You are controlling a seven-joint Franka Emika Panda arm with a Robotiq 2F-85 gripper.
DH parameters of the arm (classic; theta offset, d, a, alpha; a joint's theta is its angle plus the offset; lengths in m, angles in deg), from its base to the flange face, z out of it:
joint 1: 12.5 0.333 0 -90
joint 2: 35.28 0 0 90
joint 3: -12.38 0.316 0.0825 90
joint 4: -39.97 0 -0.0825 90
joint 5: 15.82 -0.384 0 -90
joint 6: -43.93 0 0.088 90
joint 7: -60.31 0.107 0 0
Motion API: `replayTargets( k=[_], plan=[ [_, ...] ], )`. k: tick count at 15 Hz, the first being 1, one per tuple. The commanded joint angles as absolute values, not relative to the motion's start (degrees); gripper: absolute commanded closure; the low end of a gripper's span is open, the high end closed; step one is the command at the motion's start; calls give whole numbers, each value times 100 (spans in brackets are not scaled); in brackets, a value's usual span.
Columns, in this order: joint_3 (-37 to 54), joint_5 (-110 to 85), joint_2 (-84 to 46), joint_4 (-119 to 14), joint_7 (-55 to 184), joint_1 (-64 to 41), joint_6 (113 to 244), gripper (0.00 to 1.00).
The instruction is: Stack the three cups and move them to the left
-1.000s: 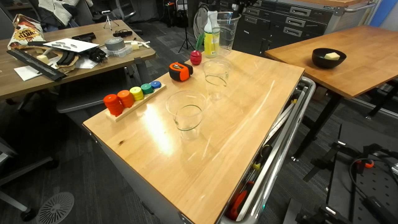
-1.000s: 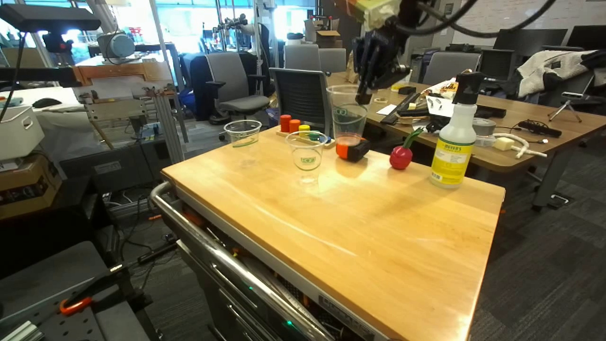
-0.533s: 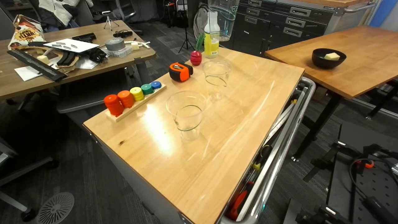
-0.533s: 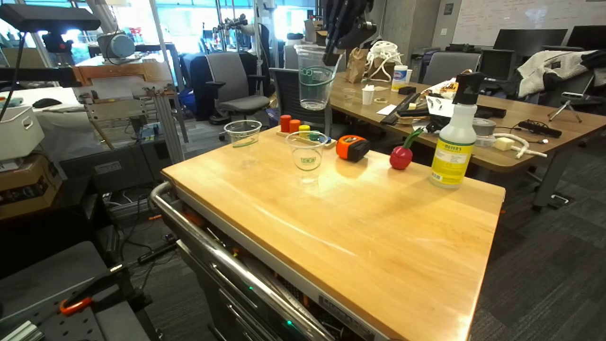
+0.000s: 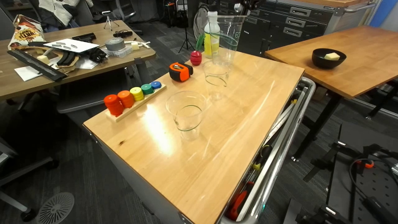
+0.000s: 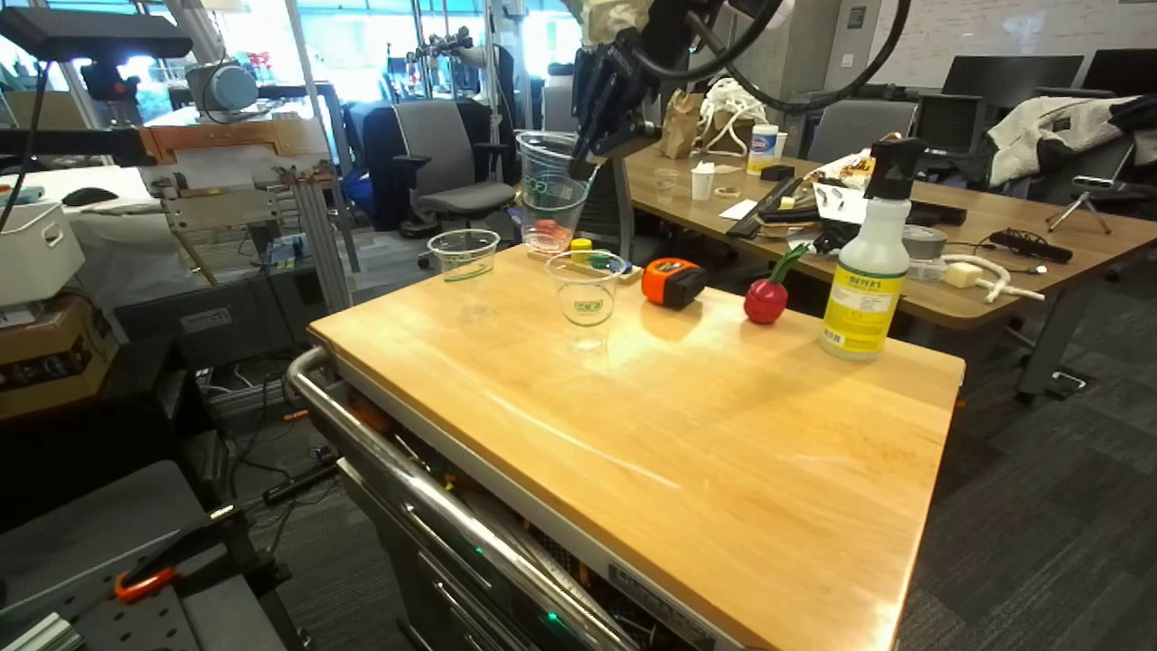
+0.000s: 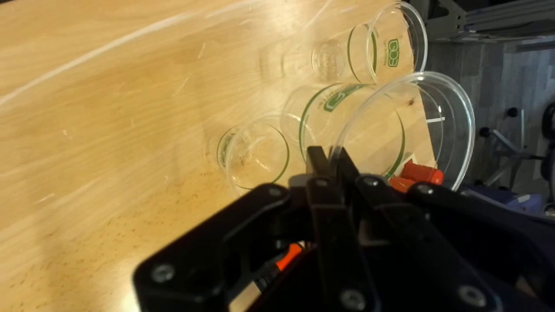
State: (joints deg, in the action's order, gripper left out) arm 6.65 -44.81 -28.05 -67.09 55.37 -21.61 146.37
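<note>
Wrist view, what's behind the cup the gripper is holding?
Through the held cup you can see wooden tabletop, grey floor and parts of the red discs and orange discs. The gripper hides whatever lies behind the cup's lower edge in this picture.

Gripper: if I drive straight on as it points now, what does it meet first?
Besides the held cup, the gripper would probably meet the tabletop. Depth is unclear: the nearer standing cup lies close to that line and might be clipped first.
</note>
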Motion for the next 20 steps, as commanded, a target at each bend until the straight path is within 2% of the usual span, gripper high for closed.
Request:
replayTargets(
  k=[1, 16, 17, 18, 20],
  plan=[
    [681, -4341, -2965, -6977, 5356, -2077, 14876, 98],
    [821, -4240, -2605, -7643, 3864, -2018, 16550, 98],
    [845, -4222, -2588, -7647, 3817, -2018, 16658, 88],
    [866, -4192, -2588, -7662, 3771, -2020, 16742, 68],
    [919, -4184, -2609, -7624, 3716, -2012, 16838, 53]
  ],
)
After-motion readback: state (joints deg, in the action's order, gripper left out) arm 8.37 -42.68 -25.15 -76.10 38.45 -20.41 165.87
